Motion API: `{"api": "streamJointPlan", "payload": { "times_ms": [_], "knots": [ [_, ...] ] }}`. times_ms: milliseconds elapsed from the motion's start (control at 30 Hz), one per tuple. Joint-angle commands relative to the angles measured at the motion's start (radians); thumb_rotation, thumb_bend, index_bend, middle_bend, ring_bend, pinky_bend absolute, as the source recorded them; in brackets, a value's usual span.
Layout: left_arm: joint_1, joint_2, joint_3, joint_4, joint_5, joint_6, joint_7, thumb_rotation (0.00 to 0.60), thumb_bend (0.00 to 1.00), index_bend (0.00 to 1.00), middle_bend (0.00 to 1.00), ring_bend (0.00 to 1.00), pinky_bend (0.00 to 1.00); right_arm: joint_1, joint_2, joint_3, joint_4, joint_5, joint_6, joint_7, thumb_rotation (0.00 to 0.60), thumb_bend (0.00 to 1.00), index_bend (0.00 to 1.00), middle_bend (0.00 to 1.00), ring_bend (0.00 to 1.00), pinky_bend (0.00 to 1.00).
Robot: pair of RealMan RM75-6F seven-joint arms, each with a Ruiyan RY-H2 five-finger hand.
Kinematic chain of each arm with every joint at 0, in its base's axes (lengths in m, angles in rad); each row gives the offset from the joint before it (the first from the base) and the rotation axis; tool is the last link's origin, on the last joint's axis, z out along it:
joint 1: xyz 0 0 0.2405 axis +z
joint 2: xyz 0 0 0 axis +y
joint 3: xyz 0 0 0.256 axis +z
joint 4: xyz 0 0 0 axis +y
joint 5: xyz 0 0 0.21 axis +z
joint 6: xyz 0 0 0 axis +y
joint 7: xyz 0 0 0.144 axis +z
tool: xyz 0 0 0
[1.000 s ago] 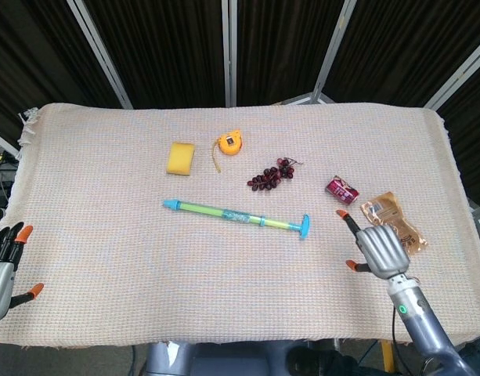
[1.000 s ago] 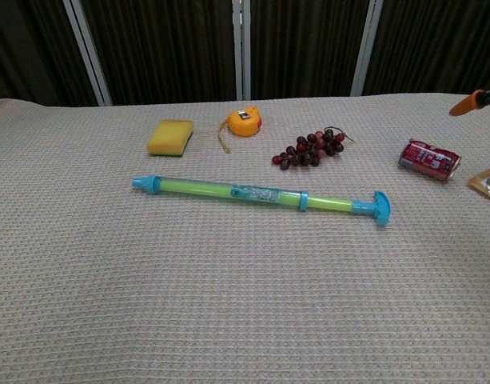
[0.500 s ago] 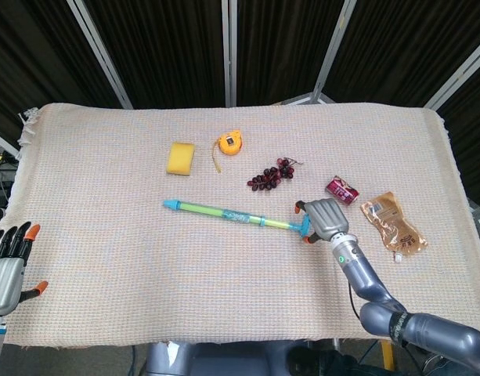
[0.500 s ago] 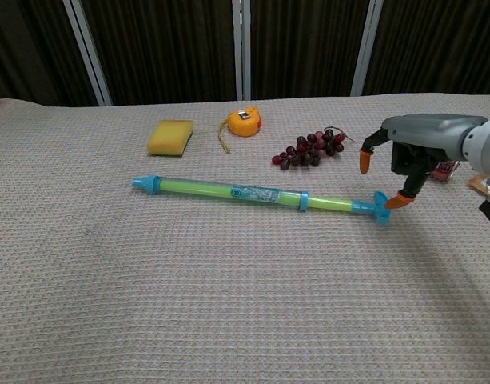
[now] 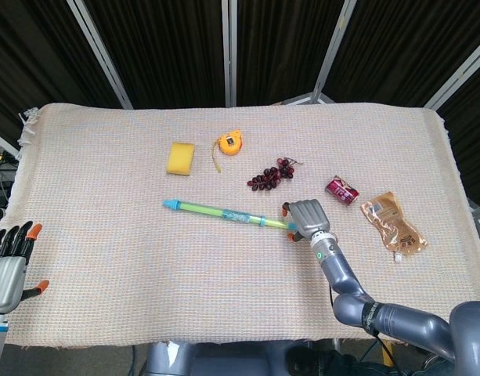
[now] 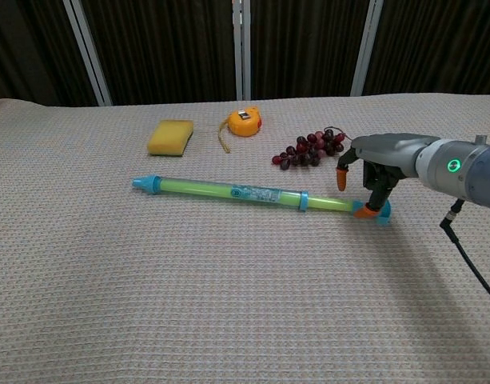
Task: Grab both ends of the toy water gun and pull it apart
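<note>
The toy water gun (image 5: 224, 212) (image 6: 245, 193) lies flat on the cloth, a green tube with a blue nozzle at the left and a blue handle (image 6: 379, 213) at the right. My right hand (image 5: 306, 217) (image 6: 378, 161) hovers over the handle end. The orange thumb tip touches the handle on the near side, while a fingertip hangs on the far side of the rod, apart from it. My left hand (image 5: 8, 265) stands with fingers spread at the table's near left edge, far from the nozzle and holding nothing. Only the head view shows it.
A yellow sponge (image 5: 181, 157) (image 6: 170, 136), an orange tape measure (image 5: 230, 144) (image 6: 245, 122) and dark grapes (image 5: 272, 175) (image 6: 311, 148) lie behind the gun. A red can (image 5: 342, 190) and a brown pouch (image 5: 391, 222) lie to the right of my right hand.
My right hand has swept left from beside the pouch to the gun's handle and lowered its fingers around it. The left hand has barely shifted. The gun has not moved.
</note>
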Motion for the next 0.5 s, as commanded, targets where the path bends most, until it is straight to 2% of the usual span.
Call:
{"api": "streamJointPlan", "payload": {
  "times_ms": [33,500],
  "knots": [
    [-0.002,-0.001,0.0,0.001,-0.006,-0.003,0.002,0.6,0.0,0.0,0.0,0.0,0.0,0.011,-0.011,-0.008,0.012,0.017,0.009,-0.015,0.6,0.15,0.44,1.0,1.0,1.0],
    [-0.007,-0.005,0.001,0.0,-0.017,-0.006,0.009,0.6,0.0,0.0,0.0,0.0,0.0,0.033,-0.046,-0.04,0.071,0.036,0.013,-0.009,0.6,0.19,0.47,1.0,1.0,1.0]
  ]
}}
